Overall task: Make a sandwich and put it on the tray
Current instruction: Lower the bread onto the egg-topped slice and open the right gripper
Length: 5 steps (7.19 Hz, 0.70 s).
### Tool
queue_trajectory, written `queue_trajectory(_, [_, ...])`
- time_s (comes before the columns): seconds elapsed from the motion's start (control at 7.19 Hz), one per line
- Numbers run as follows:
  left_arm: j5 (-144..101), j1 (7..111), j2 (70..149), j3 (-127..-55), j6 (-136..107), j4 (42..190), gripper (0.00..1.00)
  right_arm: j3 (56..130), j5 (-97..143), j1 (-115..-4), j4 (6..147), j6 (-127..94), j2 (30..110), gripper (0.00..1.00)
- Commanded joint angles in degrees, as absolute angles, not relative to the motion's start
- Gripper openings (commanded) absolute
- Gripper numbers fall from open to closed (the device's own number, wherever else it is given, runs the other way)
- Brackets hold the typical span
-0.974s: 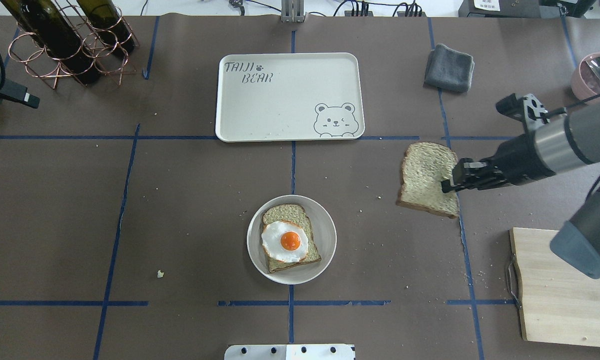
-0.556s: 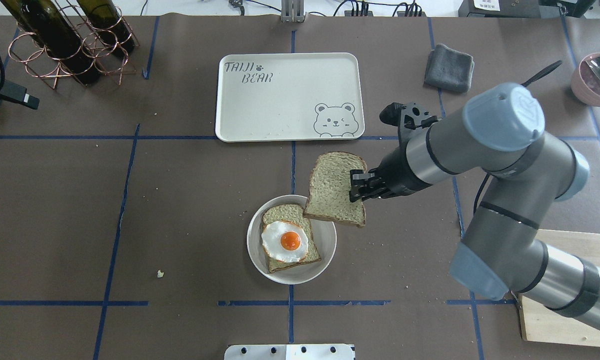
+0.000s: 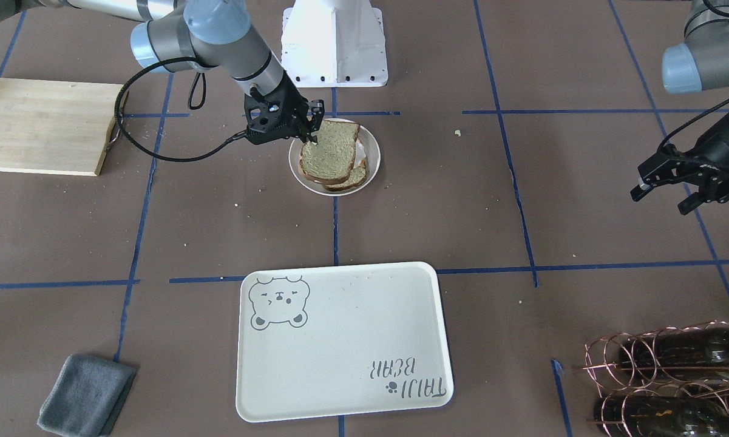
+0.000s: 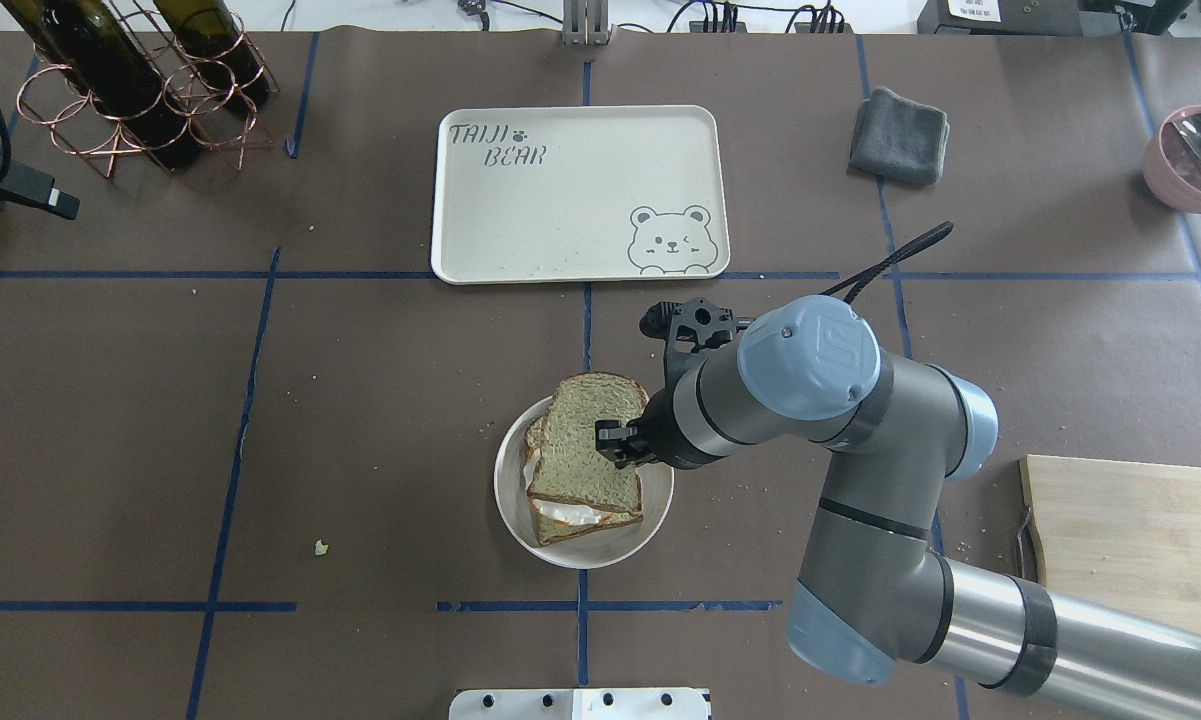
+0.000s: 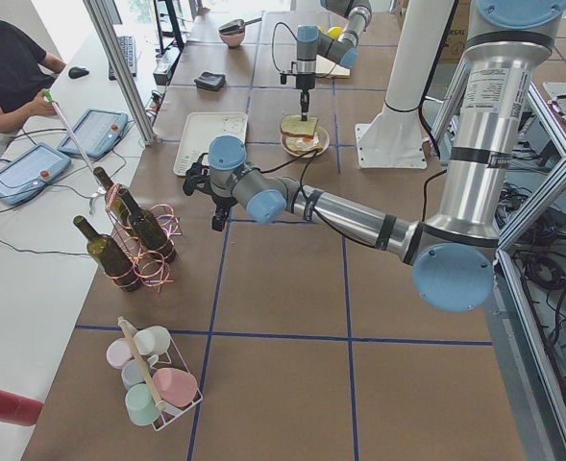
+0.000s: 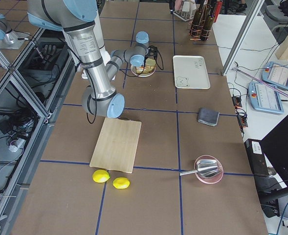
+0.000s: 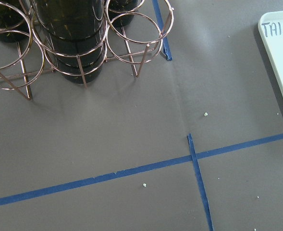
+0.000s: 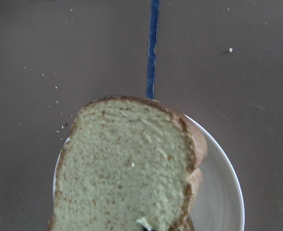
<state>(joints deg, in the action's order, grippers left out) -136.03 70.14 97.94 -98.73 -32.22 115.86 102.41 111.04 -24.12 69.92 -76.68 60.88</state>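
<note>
My right gripper point(image 4: 615, 445) is shut on the edge of the top bread slice point(image 4: 582, 448) and holds it tilted over the small white plate point(image 4: 653, 512). The lower slice point(image 4: 588, 527) lies on the plate, and only a white edge of the egg point(image 4: 568, 512) shows. I cannot tell whether the top slice touches the egg. In the right wrist view the held slice point(image 8: 127, 168) takes up the lower middle of the frame, above the plate point(image 8: 223, 192). The cream tray point(image 4: 560, 200) lies beyond the plate and has nothing on it. My left gripper point(image 3: 661, 200) is open and empty, far off at the table's left side.
A copper rack with wine bottles point(image 4: 130, 90) stands at the back left. A grey cloth point(image 4: 900, 135) and a pink bowl point(image 4: 1195, 160) are at the back right. A wooden cutting board point(image 4: 1130, 540) lies at the front right, with two lemons point(image 6: 100, 176) beyond it.
My right gripper has carried the bread slice left from the table's right side to over the plate. The egg, in full view before, is now mostly covered. The left arm has not moved.
</note>
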Motion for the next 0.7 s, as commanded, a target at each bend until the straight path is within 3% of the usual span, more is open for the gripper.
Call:
queue_trajectory(0.0, [-136.1,70.1,98.0,-98.4,-32.0,115.9,1.00,101.2,110.6,-22.4,70.0,-76.7,60.6,0.00])
queue_trajectory(0.14, [-136.1,70.1,98.0,-98.4,-32.0,115.9,1.00,101.2,110.5,-22.2,70.0,-76.7,60.6,0.00])
queue_trajectory(0.28, [-136.1,70.1,98.0,-98.3,-32.0,115.9,1.00,101.1,110.6,-22.2,69.7,-76.7,60.5,0.42])
queue_trajectory(0.42, [-136.1,70.1,98.0,-98.3,-32.2,115.9,1.00,101.2,110.4,-22.5,69.6,-76.8,60.4,0.99])
queue_trajectory(0.56, [-136.1,70.0,98.3,-98.3,-32.3,115.9,1.00,101.5,110.5,-23.6,69.6,-77.5,60.4,1.00])
